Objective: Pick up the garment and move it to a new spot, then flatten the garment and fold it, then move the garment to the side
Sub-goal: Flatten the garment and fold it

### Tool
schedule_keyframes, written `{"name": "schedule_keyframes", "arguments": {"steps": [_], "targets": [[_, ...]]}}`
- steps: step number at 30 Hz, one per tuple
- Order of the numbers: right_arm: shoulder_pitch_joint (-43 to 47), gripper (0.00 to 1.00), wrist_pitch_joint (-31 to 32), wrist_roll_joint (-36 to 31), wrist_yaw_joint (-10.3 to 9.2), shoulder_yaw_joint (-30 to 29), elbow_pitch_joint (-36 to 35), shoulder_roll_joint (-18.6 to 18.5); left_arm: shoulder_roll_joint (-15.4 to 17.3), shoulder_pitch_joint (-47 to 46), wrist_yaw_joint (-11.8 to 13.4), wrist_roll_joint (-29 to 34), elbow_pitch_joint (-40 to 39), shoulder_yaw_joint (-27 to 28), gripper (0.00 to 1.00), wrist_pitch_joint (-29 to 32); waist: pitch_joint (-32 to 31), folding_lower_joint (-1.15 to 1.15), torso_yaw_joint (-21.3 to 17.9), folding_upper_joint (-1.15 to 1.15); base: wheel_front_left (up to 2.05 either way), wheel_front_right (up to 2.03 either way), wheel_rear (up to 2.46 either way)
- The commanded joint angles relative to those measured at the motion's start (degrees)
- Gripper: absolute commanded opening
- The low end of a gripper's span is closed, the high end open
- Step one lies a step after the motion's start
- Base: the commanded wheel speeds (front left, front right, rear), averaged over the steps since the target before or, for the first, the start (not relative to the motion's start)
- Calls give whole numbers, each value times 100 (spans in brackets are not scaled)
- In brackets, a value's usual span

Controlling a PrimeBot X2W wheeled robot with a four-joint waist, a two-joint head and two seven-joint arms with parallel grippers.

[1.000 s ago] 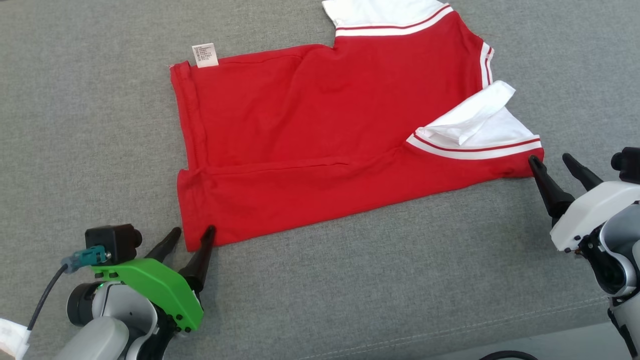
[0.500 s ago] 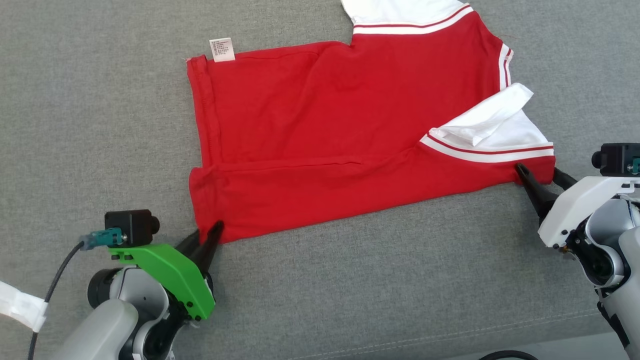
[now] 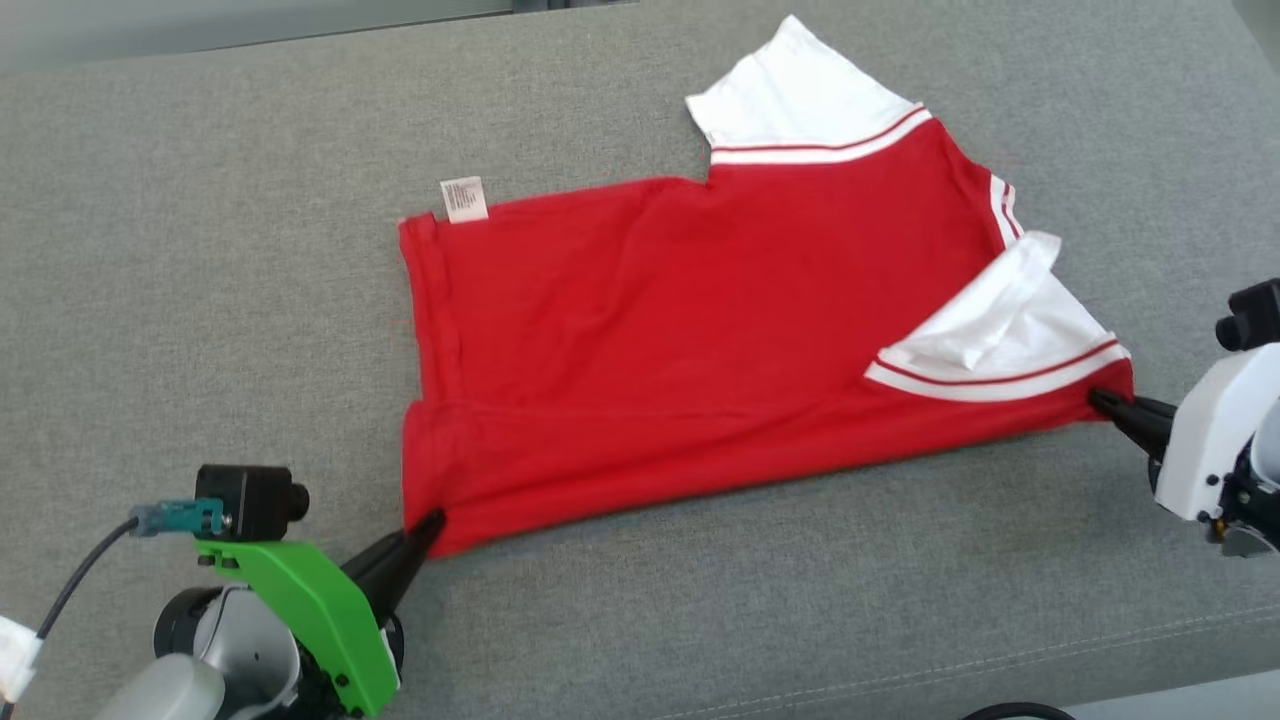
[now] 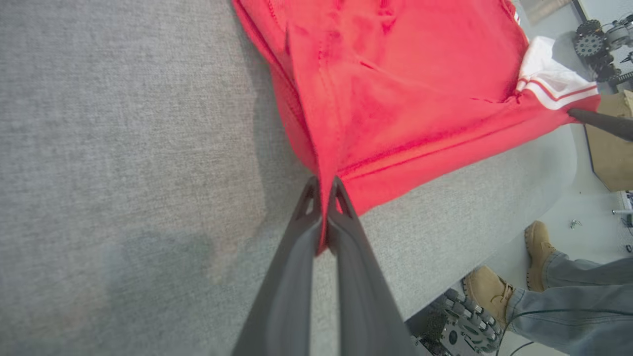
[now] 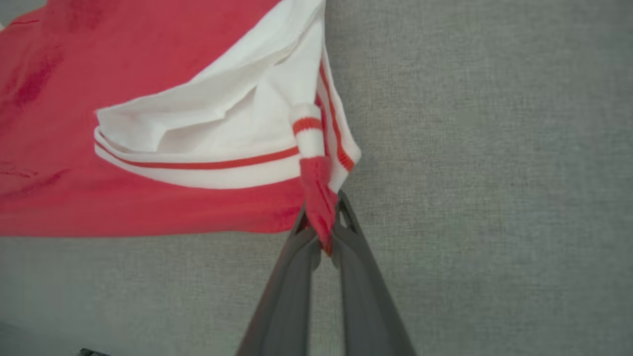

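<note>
Within the last second both pairs of fingers had closed. The left gripper [image 3: 432, 520], which had stood open astride a corner, now had its fingers pressed together on the near left hem corner of the garment [image 3: 700, 330]. The right gripper [image 3: 1100, 398] had likewise clamped onto the near right corner, where a small nub of red cloth was bunched between its tips just below a striped band.

The garment lay spread on the grey fabric-covered counter [image 3: 200, 300], roughly in the middle, its near edge stretched in a line between the two grippers. It was a red shirt lying sideways, hem to the left and shoulders to the right. A lengthwise fold ran just behind the near edge, and the hem showed a stitched seam.

On the right, the near sleeve [image 3: 1000, 330] was white, edged with a white band carrying a thin red stripe, and it lay crumpled and folded back over the red body. Farther off, the far sleeve [image 3: 800, 100] lay flat with the same trim. A small white label [image 3: 464, 199] stuck out at the far left hem corner.
</note>
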Motion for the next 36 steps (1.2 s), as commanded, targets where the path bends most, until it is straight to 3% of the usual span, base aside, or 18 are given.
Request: {"name": "schedule_keyframes", "arguments": {"steps": [1, 6, 12, 13, 14, 18, 22, 26, 28, 30, 36], "targets": [[147, 0, 249, 90, -10, -67, -19, -149, 136, 193, 46, -99, -170, 32, 0, 41, -73, 0, -61, 0, 0, 0, 0], [550, 0, 1009, 167, -11, -326, -152, -373, 316, 822, 229, -175, -776, -99, 0, 52, 17, 0, -123, 0, 0, 0, 0], [944, 0, 824, -306, -11, -726, -66, -138, -21, 1194, 379, -31, -739, -356, 0, -197, 161, 0, -101, 0, 0, 0, 0], [1011, 100, 678, -486, -11, -821, -72, -11, -135, 1224, 388, -32, -689, -378, 55, -288, 184, 0, -94, 0, 0, 0, 0], [1044, 100, 651, -541, -11, -850, -84, 39, -171, 1226, 401, -25, -673, -361, 100, -335, 190, 0, -90, 0, 0, 0, 0], [1066, 100, 634, -780, -9, -935, -362, -19, -40, 1222, 490, 119, -823, -248, 100, -515, 197, 0, -92, 0, 0, 0, 0], [851, 100, 840, -718, -8, -1182, -999, -115, 343, 1139, 635, 224, -1427, 47, 100, -557, 317, 0, -101, 0, 0, 0, 0], [481, 100, 915, -832, -7, -1410, -1469, -88, 579, 708, 716, 269, -1721, 284, 100, -377, 528, 0, -43, 0, 0, 0, 0], [-112, 100, 831, -1168, -7, -1459, -1663, -6, 722, -8, 728, 544, -1561, 336, 100, -55, 839, 0, 75, 0, 0, 0, 0], [-603, 100, 754, -1398, -7, -1381, -1578, 123, 643, -621, 739, 862, -1361, 238, 100, 164, 1100, 0, 150, 0, 0, 0, 0], [-2052, 100, 626, -2022, -7, -909, -938, 374, -166, -2235, 411, 1041, -356, -66, 100, 722, 1814, 0, 426, 0, 0, 0, 0]]}}
